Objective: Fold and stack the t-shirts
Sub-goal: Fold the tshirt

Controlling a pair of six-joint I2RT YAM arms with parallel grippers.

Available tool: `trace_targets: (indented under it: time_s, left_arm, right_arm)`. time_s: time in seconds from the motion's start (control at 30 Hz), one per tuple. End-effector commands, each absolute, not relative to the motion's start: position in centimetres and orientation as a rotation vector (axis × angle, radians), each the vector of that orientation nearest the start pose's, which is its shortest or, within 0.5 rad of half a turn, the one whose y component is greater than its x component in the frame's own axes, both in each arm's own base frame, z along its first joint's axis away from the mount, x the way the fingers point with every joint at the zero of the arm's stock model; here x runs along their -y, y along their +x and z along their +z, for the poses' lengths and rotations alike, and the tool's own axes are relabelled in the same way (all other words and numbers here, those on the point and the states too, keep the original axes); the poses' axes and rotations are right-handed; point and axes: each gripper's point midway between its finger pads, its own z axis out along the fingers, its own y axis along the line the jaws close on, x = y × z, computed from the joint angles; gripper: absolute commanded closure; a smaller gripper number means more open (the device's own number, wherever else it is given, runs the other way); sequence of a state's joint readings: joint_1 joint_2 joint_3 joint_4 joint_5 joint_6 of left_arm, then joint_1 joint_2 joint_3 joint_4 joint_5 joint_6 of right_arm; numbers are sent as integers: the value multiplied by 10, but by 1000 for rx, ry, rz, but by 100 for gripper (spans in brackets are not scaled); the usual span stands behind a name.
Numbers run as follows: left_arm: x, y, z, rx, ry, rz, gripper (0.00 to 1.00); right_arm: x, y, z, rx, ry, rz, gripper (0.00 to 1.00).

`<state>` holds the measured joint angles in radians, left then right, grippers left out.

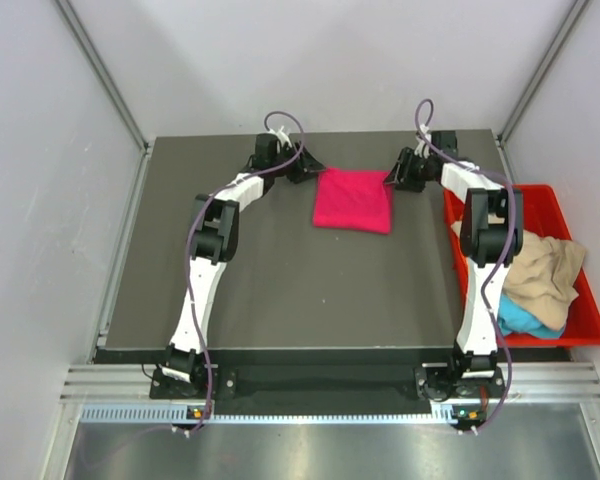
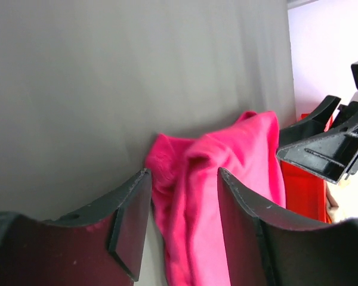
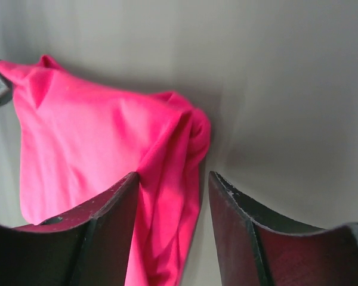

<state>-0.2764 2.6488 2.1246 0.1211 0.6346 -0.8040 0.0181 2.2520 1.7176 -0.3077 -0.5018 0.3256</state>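
Observation:
The magenta-pink t-shirt (image 1: 353, 199) lies folded into a rough square at the back middle of the dark table. My left gripper (image 1: 302, 165) is at its far left corner, jaws open with the bunched pink edge (image 2: 185, 196) between them. My right gripper (image 1: 398, 176) is at its far right corner, jaws open around the pink corner fold (image 3: 173, 196). The left wrist view also shows the right gripper (image 2: 331, 149) beyond the shirt. A tan-beige shirt (image 1: 542, 268) and a turquoise-blue shirt (image 1: 525, 318) lie in the bin. The orange shirt is out of view.
A rigid red plastic bin (image 1: 580, 300) stands at the table's right edge, under the right arm's links. White walls close in the table at the back and both sides. The dark table (image 1: 280, 280) stretches in front of the pink shirt.

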Motion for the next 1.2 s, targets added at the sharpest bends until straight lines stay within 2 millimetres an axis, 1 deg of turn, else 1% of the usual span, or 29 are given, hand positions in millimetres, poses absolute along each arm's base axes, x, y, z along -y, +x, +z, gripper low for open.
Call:
trace_targets:
  time_s: [0.0, 0.03, 0.07, 0.1, 0.13, 0.17, 0.23, 0.27, 0.3, 0.33, 0.37, 0.4, 0.47, 0.5, 0.53, 0.57, 0.63, 0.67, 0.7, 0.73, 0.77, 0.83, 0.87, 0.9, 0.93, 1.0, 1.13, 1.17]
  left_arm:
    - [310, 620, 74, -2052, -85, -1332, 50]
    - [310, 622, 72, -2049, -94, -1330, 51]
    - [310, 623, 63, -2062, -117, -1337, 53]
    - [310, 627, 68, -2045, -117, -1340, 54]
    - [311, 628, 66, -2048, -133, -1348, 57]
    - [310, 631, 61, -2051, -154, -1341, 60]
    - [310, 634, 61, -2043, -174, -1343, 64]
    - [310, 634, 61, -2043, -190, -1354, 65]
    - [310, 635, 63, -2033, -192, -1357, 66]
    - [312, 635, 62, -2035, -198, -1363, 66]
    - [311, 635, 63, -2033, -201, -1362, 66]
    - [310, 636, 62, -2036, -210, -1358, 67]
    - [309, 636, 63, -2038, -218, -1353, 67]
    - [309, 636, 61, -2042, -223, -1352, 67]
    - [309, 636, 61, -2042, -228, -1353, 67]
    - [309, 636, 60, -2045, -235, -1358, 66]
    - [310, 635, 60, -2047, -244, -1365, 65]
    - [310, 635, 59, -2049, -248, -1367, 64]
    - [310, 634, 60, -2049, -248, -1369, 64]
    - [311, 634, 59, -2052, -253, -1373, 64]
    - [310, 634, 59, -2052, -255, -1374, 64]
    - [310, 634, 60, -2051, -257, -1376, 64]
    - [310, 634, 60, -2051, -259, -1377, 64]
    - [310, 634, 60, -2050, -259, -1378, 64]
    - [310, 633, 60, -2052, -264, -1382, 64]
    - [311, 633, 61, -2049, -264, -1384, 64]
    - [311, 633, 61, -2046, -273, -1394, 64]
    - [311, 632, 60, -2047, -274, -1396, 64]
  right_arm:
    - [-105, 568, 59, -2353, 129, 797, 49]
    - [-106, 570, 56, -2354, 133, 799, 49]
    - [-106, 574, 57, -2346, 141, 803, 49]
    - [-106, 574, 49, -2356, 155, 808, 50]
    - [-88, 579, 47, -2347, 202, 792, 53]
    - [-87, 580, 44, -2344, 225, 798, 58]
    - [-86, 580, 43, -2331, 245, 810, 70]
    - [-85, 578, 39, -2325, 255, 816, 70]
    - [-82, 577, 45, -2309, 279, 826, 69]
    - [-81, 576, 48, -2298, 282, 832, 65]
    - [-78, 572, 45, -2303, 294, 823, 64]
    - [-73, 572, 57, -2285, 300, 803, 64]
    - [-64, 568, 58, -2288, 326, 756, 66]
    - [-60, 569, 68, -2273, 323, 738, 68]
    - [-55, 569, 69, -2275, 331, 709, 73]
    - [-54, 568, 73, -2275, 323, 702, 76]
    - [-56, 567, 77, -2271, 309, 713, 84]
    - [-58, 567, 81, -2265, 299, 731, 84]
    - [-62, 566, 85, -2260, 285, 755, 81]
    - [-66, 566, 90, -2248, 271, 783, 71]
    - [-71, 563, 95, -2242, 259, 794, 65]
    - [-75, 558, 98, -2232, 248, 796, 54]
    - [-78, 557, 105, -2216, 241, 802, 52]
    - [-81, 556, 106, -2217, 238, 810, 51]
    - [-84, 555, 108, -2213, 229, 825, 47]
    - [-88, 553, 108, -2218, 218, 832, 43]
    - [-95, 548, 97, -2249, 206, 845, 42]
    - [-97, 546, 91, -2263, 205, 848, 42]
